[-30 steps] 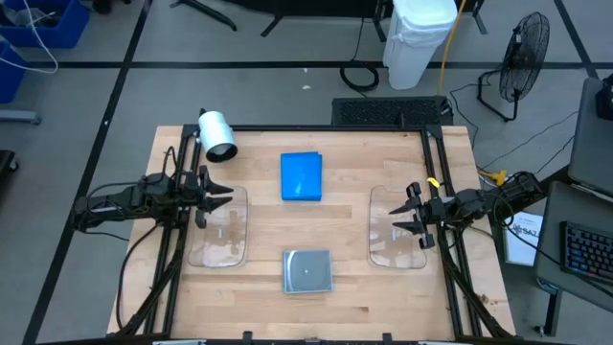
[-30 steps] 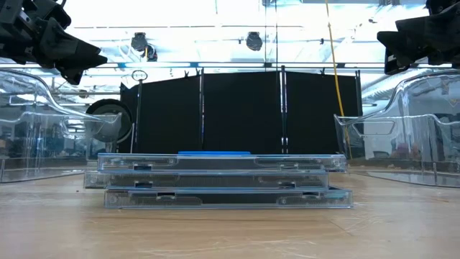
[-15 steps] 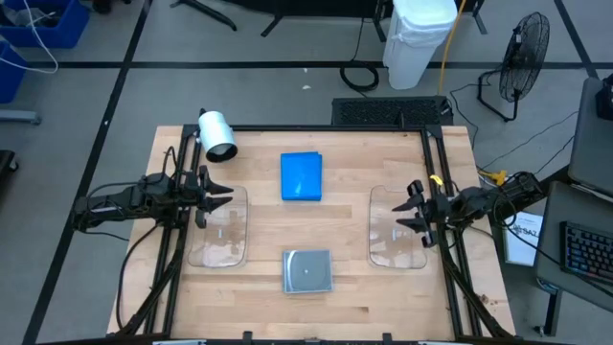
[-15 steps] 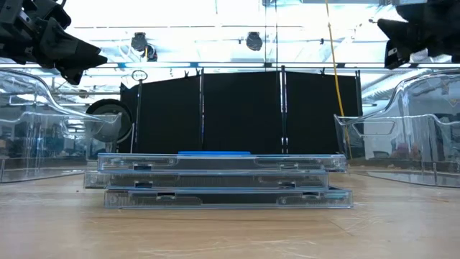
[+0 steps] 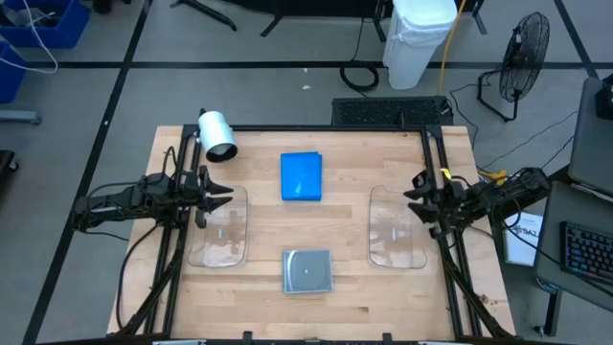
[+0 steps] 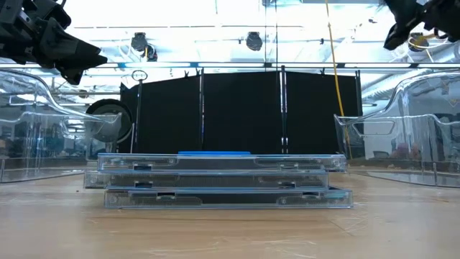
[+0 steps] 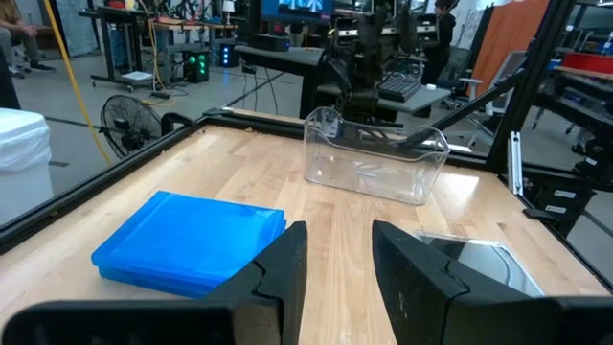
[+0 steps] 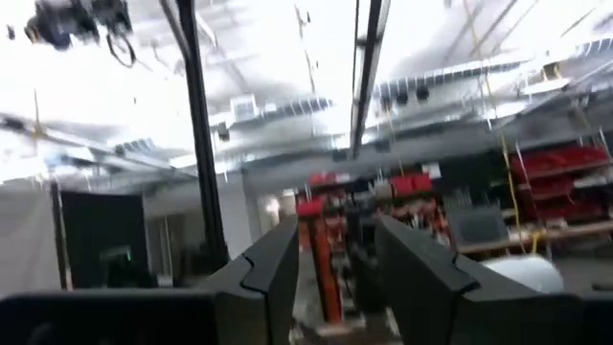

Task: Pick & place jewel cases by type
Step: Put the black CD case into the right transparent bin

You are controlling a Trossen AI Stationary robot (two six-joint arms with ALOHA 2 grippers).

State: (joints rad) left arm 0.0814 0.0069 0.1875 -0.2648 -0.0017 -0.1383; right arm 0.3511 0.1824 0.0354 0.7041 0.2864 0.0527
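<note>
Sorting has not begun: blue jewel cases (image 5: 301,176) lie stacked near the table's (image 5: 335,307) far edge, grey jewel cases (image 5: 306,270) near its front edge. Both clear trays (image 5: 218,226) hold nothing. Left tool (image 5: 218,192) and right tool (image 5: 416,195), each released with fingers apart, hover empty over the side trays.

Two dark, slender jointed arms trail black cables, with seemingly matte angular jaws.

Two clear trays (image 5: 218,226) (image 5: 397,227) sit at opposite sides of the wooden table (image 5: 350,172); a white roll (image 5: 217,134) lies at its far-left corner, a fan (image 5: 523,50) and white bin (image 5: 418,38) beyond.
</note>
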